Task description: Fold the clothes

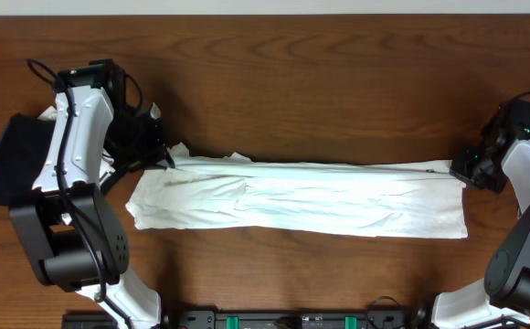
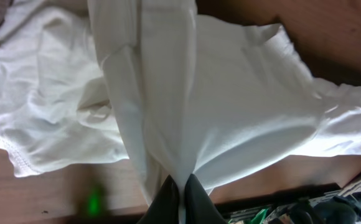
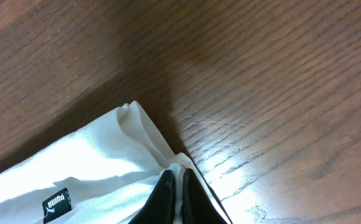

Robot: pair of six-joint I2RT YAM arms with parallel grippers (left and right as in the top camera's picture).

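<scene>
A white T-shirt lies stretched across the wooden table as a long folded band. My left gripper is shut on its left upper corner; in the left wrist view the black fingers pinch a fold of the white cloth. My right gripper is shut on the right upper corner; in the right wrist view the fingers pinch the white hem, with a small black label close by.
A dark garment lies at the table's left edge under the left arm, with a bit of white cloth beside it. Bare wood spans the back of the table. The arm bases stand at the front edge.
</scene>
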